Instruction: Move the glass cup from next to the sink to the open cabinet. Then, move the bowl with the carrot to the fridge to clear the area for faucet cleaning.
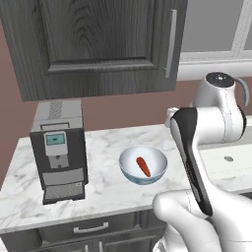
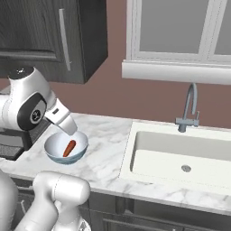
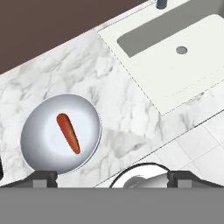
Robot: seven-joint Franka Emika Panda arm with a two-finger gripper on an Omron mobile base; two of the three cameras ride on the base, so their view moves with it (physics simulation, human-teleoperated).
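Marble counter (image 1: 106,189), coffee machine (image 1: 59,150) left of bowl (image 1: 143,164) with carrot (image 1: 143,167), faucet (image 2: 189,108) behind sink (image 2: 180,158) from right base, gripper (image 3: 112,176) wide open, empty, above bowl.

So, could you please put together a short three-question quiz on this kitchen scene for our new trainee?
1. True or false: the carrot lies on the bare counter beside the bowl.
2. Which appliance stands on the counter on the side of the bowl away from the sink? A) toaster B) coffee machine C) kettle
3. Fill in: the gripper hangs above the counter with its jaws ____.

Key:
1. False; the carrot lies inside the bowl.
2. B
3. open, holding nothing
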